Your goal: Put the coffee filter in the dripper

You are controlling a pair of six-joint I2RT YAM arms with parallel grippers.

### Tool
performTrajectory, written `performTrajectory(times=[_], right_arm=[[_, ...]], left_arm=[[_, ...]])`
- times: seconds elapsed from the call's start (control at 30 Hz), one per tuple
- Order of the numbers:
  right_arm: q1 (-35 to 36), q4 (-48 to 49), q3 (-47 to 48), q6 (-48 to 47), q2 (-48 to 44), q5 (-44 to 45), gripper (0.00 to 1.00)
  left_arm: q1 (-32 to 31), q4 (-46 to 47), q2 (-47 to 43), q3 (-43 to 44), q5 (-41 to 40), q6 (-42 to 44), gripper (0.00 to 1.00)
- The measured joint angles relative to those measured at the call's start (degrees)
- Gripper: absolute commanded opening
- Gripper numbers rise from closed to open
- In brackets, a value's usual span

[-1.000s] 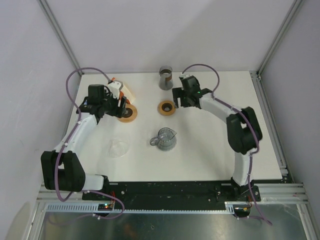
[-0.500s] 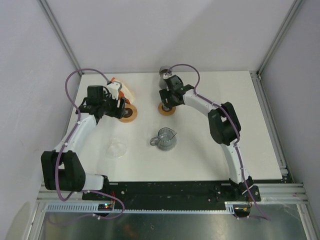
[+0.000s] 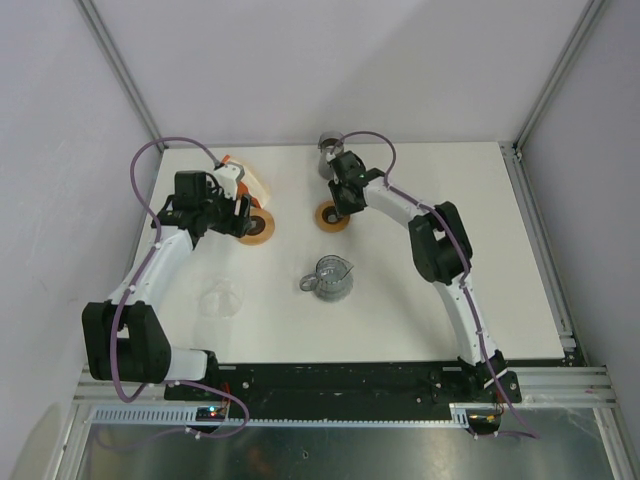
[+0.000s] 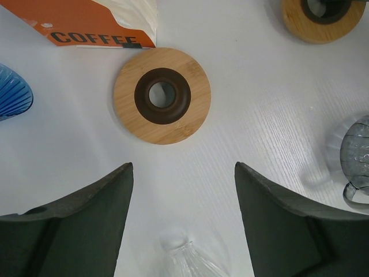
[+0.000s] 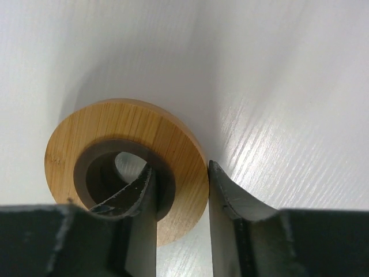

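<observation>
The coffee filter pack (image 4: 92, 26) is orange and white with filters (image 4: 135, 10) showing at its top; it lies at the back left (image 3: 247, 181). A clear glass dripper cone (image 3: 221, 299) lies on the table, and its tip (image 4: 185, 258) shows between my left fingers. My left gripper (image 4: 183, 165) hangs open above the table, just short of a wooden ring with a dark centre (image 4: 162, 95). My right gripper (image 5: 181, 166) straddles the wall of a second wooden ring (image 5: 179, 150), one finger in its hole and one against its outer rim (image 3: 332, 217).
A blue ribbed cone (image 4: 11, 98) sits left of the filter pack. A grey cup (image 3: 329, 146) stands at the back centre. A glass server with a handle (image 3: 331, 277) stands mid-table. Frame posts and walls close in the sides.
My right arm swung left onto the second wooden ring and its jaws closed around the ring's wall. The clear glass cone shifted a little to the left. The left arm stayed put.
</observation>
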Motion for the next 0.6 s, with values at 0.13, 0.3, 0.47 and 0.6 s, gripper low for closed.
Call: performTrajectory(times=[0.13, 0.3, 0.47, 0.6], right_arm=[[-0.17, 0.02, -0.72, -0.15, -0.72, -0.70, 0.00], [-0.17, -2.71, -3.23, -1.33, -5.46, -1.97, 0.00], [-0.17, -5.53, -4.39, -3.32, -15.32, -4.76, 0.00], [0.26, -8.07, -4.39, -5.07, -23.58, -7.21, 0.00]], left_arm=[[0.00, -0.02, 0.00, 0.00, 0.44, 0.00, 0.76], [0.00, 0.00, -0.11, 0.00, 0.48, 0.02, 0.76], [0.00, -0.07, -1.11, -0.07, 0.55, 0.07, 0.76], [0.00, -0.26, -2.45, -0.07, 0.94, 0.37, 0.76]])
